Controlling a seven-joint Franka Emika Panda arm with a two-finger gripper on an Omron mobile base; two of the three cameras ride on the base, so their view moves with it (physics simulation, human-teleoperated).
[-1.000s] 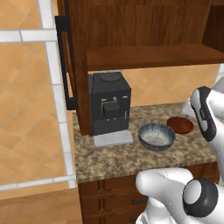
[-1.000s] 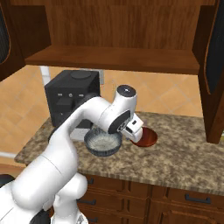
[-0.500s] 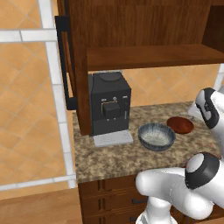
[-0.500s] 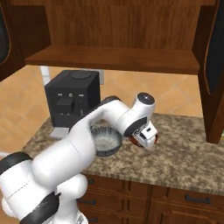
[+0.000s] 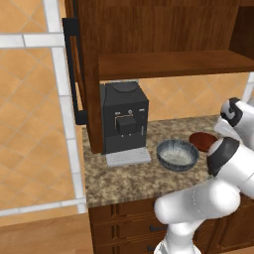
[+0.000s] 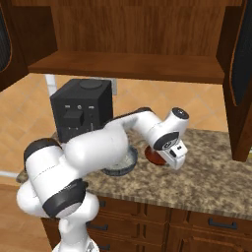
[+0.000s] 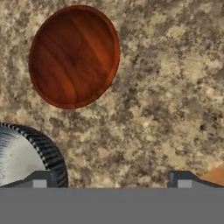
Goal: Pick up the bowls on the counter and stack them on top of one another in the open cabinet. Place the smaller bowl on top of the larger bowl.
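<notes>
I can't read any text, label, brand or number anywhere. The coffee machine has small pale marks on its front, too small for me to make out.

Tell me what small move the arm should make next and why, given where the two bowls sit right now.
Probably shift the gripper sideways over the smaller bowl, since the larger one belongs at the bottom of the stack. In the hand view the open fingers straddle bare counter, the grey bowl sits at the frame edge beside one fingertip, and the smaller bowl lies farther off. Both bowls rest on the counter, nothing held.
</notes>
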